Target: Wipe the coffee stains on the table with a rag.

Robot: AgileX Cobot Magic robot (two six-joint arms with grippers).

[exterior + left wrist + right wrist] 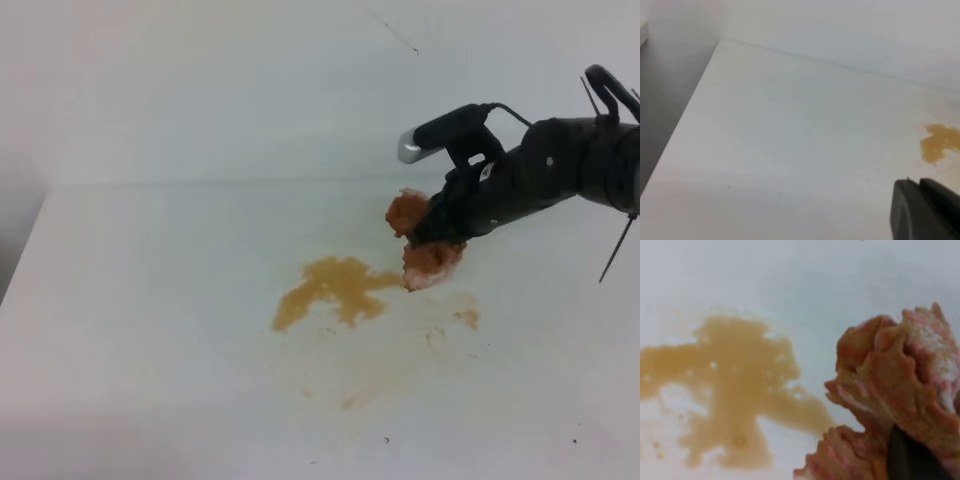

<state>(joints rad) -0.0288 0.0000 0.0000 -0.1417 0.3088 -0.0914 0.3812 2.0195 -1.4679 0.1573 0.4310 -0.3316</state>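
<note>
Rag (900,405) is filling the right side of the right wrist view, a lumpy reddish-brown wad with pinkish-white edges, and a dark fingertip (912,460) is pressing into it from below. Right gripper (432,240) is reaching in from the right of the high view with its fingers clamped on the rag, cloth bulging out above and below the black fingers. Rag's lower lump is sitting at the right tip of the amber coffee stains (335,288); whether it is touching the white table (150,330) I cannot tell. Fainter tan smears and specks are spreading right of and below the main blotch. Left gripper (925,210) is showing only as a dark corner in the left wrist view; fingers apart or together, cannot tell.
</note>
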